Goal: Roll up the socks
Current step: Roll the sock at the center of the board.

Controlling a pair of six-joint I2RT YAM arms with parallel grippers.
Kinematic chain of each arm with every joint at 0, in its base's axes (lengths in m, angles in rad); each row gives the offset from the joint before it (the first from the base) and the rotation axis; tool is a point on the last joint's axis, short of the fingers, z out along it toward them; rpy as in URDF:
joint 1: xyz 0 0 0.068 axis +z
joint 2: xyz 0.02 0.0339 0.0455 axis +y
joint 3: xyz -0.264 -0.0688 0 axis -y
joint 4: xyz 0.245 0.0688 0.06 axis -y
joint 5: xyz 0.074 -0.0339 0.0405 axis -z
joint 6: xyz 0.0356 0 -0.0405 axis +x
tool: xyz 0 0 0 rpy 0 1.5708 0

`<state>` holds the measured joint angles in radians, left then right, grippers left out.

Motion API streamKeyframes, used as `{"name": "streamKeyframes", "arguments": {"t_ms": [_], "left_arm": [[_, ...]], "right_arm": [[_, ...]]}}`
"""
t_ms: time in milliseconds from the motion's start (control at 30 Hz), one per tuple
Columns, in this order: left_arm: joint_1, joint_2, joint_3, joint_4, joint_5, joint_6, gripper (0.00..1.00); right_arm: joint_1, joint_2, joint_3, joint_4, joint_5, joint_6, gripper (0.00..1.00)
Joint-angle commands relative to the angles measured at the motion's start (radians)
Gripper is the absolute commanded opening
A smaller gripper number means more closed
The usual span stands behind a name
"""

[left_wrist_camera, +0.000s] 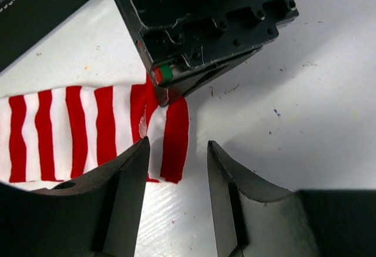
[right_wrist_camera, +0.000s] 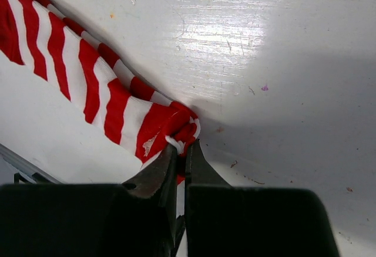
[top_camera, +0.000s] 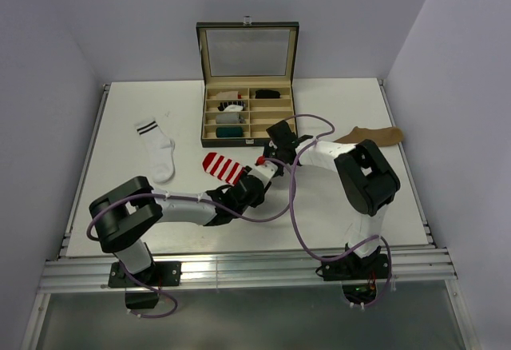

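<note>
Striped sock (top_camera: 222, 166) lies flat on table (top_camera: 120, 110), centre-front. R gripper (right_wrist_camera: 183, 151) clamped on its bunched end; L gripper (left_wrist_camera: 176, 151) jaws apart, straddling same end, no grip. Judged soft, light, floppy: take bunched end thru all layers.

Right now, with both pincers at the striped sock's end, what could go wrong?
The right pincer is shut on only a small bunch at the end of the striped sock; it could slip out once rolling starts. The left pincer stands open close beside it over the same end, so the two may collide. The purple cable loops between the arms and might snag.
</note>
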<state>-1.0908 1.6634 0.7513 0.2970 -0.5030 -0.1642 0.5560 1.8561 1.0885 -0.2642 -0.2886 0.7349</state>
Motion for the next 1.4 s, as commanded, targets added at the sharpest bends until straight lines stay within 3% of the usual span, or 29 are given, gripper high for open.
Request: {"name": "streamKeyframes", "arguments": {"t_ms": [0,233,533,833,967,1133,1367], "left_arm": [[-0.012,0.032,0.049,0.042,-0.043,0.037,0.49],[-0.02,0.079,0.078,-0.007,-0.039,0.032,0.49],[-0.02,0.183,0.144,-0.185,-0.108,-0.029,0.44],[-0.018,0.229,0.154,-0.257,-0.104,-0.06,0.02],[-0.012,0.199,0.143,-0.256,-0.072,-0.061,0.01],[0.048,0.078,0.118,-0.249,0.073,-0.095,0.01],[0.244,-0.053,0.083,-0.231,0.493,-0.204,0.01]], "right_arm": [[0.001,0.043,0.011,-0.038,0.017,-0.014,0.0],[0.001,0.049,0.01,-0.03,0.002,-0.012,0.0],[0.001,0.048,0.008,-0.029,-0.011,-0.012,0.0],[-0.001,0.022,-0.013,0.02,-0.027,-0.003,0.0],[-0.005,-0.029,-0.053,0.086,-0.03,-0.003,0.01],[-0.031,-0.141,-0.148,0.23,-0.035,0.026,0.29],[-0.067,-0.279,-0.248,0.365,0.018,0.07,0.56]]}}
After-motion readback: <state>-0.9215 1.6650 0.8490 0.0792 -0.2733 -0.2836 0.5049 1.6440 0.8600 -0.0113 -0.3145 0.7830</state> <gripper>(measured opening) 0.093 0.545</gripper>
